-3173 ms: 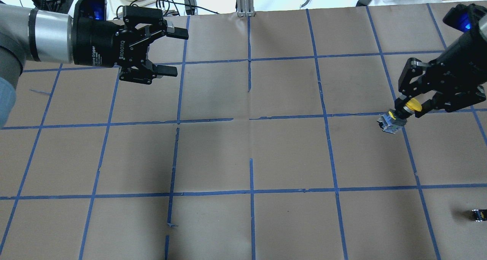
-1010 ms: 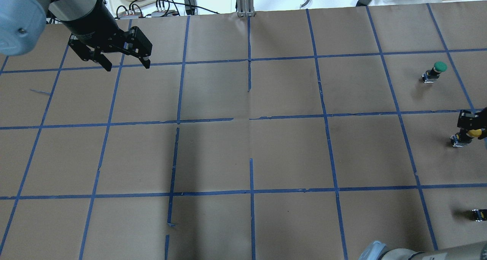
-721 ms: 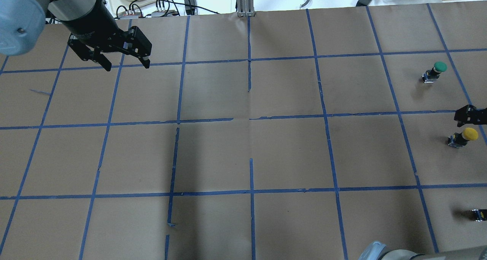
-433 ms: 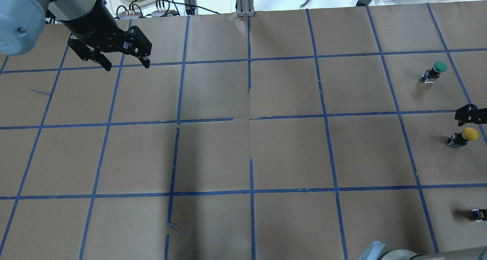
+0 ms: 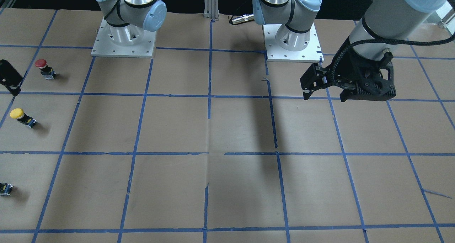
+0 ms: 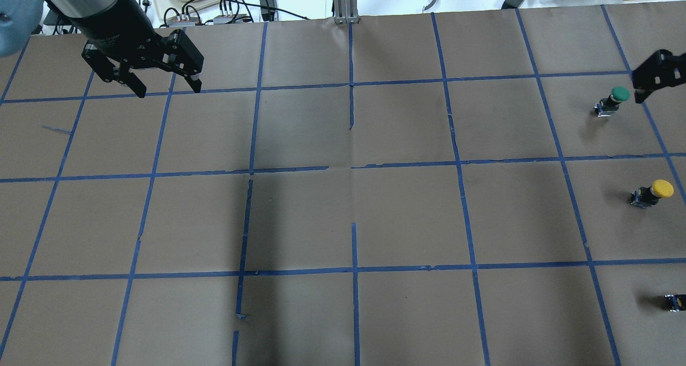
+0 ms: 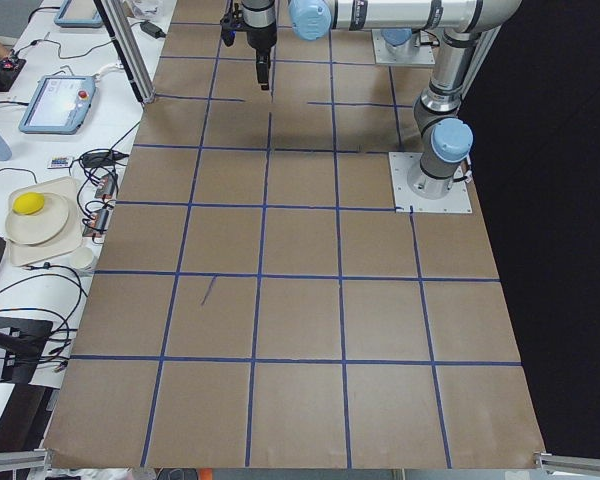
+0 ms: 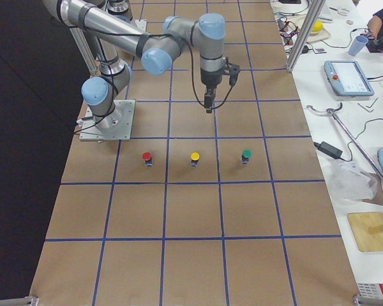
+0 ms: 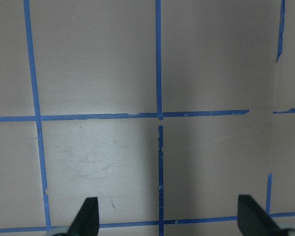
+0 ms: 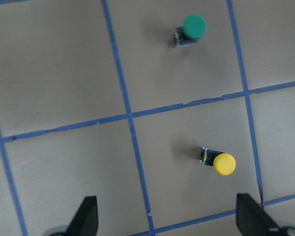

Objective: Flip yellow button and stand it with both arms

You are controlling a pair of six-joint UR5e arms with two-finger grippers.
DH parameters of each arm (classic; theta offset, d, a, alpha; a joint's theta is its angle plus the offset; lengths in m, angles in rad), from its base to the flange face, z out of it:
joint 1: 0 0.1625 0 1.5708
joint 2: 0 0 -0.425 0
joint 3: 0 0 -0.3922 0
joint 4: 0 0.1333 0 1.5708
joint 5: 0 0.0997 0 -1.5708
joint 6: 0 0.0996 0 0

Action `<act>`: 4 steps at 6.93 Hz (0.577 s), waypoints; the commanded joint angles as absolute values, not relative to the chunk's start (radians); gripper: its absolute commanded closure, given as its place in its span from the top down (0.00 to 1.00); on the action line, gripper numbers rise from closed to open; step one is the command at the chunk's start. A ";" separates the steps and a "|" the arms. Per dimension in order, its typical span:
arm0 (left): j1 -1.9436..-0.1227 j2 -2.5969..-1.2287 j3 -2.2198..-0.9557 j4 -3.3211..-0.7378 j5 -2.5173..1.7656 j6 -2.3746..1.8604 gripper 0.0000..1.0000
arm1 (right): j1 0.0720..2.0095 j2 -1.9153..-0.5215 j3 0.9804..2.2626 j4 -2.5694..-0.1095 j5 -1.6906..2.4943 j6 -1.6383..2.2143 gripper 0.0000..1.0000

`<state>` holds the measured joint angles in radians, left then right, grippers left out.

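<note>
Since the yellow button (image 6: 655, 192) stands upright on its blocky body with the cap on top, and nothing grips it, I judge the flipping and standing as done or very nearly done. It sits on the brown paper (image 6: 407, 216) at the robot's right side, in a row between the green button (image 6: 613, 99) and the red button (image 5: 44, 68), apart from both. The right gripper (image 10: 167, 221) hangs in the air not far from it, fingers spread wide, holding nothing. The left gripper (image 6: 169, 90) is well apart at the other side, also spread and empty. What is left, I think, is only to bring the arms away.
</note>
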<state>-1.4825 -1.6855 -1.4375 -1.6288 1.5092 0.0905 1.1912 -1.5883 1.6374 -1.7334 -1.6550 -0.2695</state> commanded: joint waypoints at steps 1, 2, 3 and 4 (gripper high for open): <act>-1.480 -1.690 -1.424 -1.644 1.509 0.091 1.00 | 1.462 -1.586 1.508 -1.597 -1.599 -0.206 1.00; -1.480 -1.690 -1.422 -1.647 1.509 0.091 1.00 | 1.524 -1.588 1.494 -1.576 -1.570 -0.193 1.00; -1.480 -1.690 -1.422 -1.647 1.508 0.091 1.00 | 1.578 -1.586 1.482 -1.531 -1.571 -0.105 1.00; -1.480 -1.690 -1.424 -1.647 1.508 0.091 1.00 | 1.616 -1.589 1.485 -1.519 -1.569 -0.082 0.99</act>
